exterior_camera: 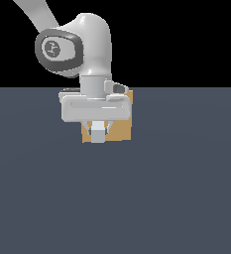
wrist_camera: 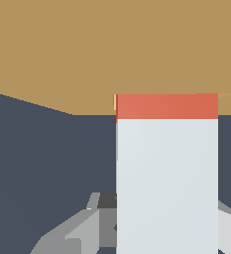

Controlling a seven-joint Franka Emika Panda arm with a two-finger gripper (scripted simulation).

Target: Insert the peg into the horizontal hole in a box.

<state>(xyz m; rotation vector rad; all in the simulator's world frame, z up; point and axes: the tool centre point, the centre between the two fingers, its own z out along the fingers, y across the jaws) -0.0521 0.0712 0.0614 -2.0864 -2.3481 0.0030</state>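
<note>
The peg [wrist_camera: 166, 173] is a square-section bar, pale grey-white along most of its length, with an orange-red band at its far end. In the wrist view that red end meets the face of the tan box [wrist_camera: 87, 49], and a thin lighter-orange edge of the hole [wrist_camera: 115, 101] shows just beside the red band; most of the opening is hidden behind the peg.

The exterior view shows only the peg's pale near end [exterior_camera: 97, 135], in front of the box [exterior_camera: 122, 130], which stands on the dark grey-blue tabletop [exterior_camera: 115, 198]. The arm's wrist and hand cover much of the box face, and the hole cannot be seen there. Only the wrist view shows the red tip at the box.

The jaws of the gripper [exterior_camera: 97, 129] are closed narrowly on the peg, with grey fingers [wrist_camera: 77, 230] pressed to either side of its pale section.
</note>
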